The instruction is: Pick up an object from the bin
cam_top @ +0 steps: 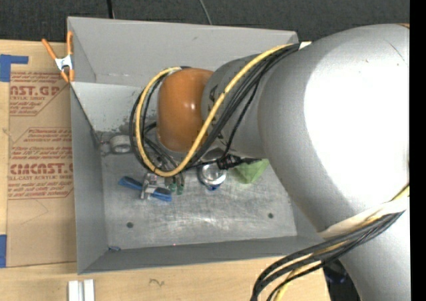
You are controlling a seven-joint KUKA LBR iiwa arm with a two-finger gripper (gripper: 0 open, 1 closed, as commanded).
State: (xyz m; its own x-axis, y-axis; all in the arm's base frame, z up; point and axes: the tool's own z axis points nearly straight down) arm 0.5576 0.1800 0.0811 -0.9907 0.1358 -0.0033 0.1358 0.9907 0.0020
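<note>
Orange-capped at the wrist, reaching in from the right, hanging the gripper (158, 180) low over the floor of the grey metal bin (90, 180); resting just left of the claw, a small blue clip-like piece (143, 188), lying flat, long axis running left to right; claw's state, released or clenched, impossible to tell; crowding just right, a silver-and-blue round cap (212, 174) and a green scrap (249, 171); sitting apart by the left wall, a metal ring (120, 144)

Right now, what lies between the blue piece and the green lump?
Camera view: a small dark bit and a round silvery cap lie between the blue piece and the green lump.
</note>
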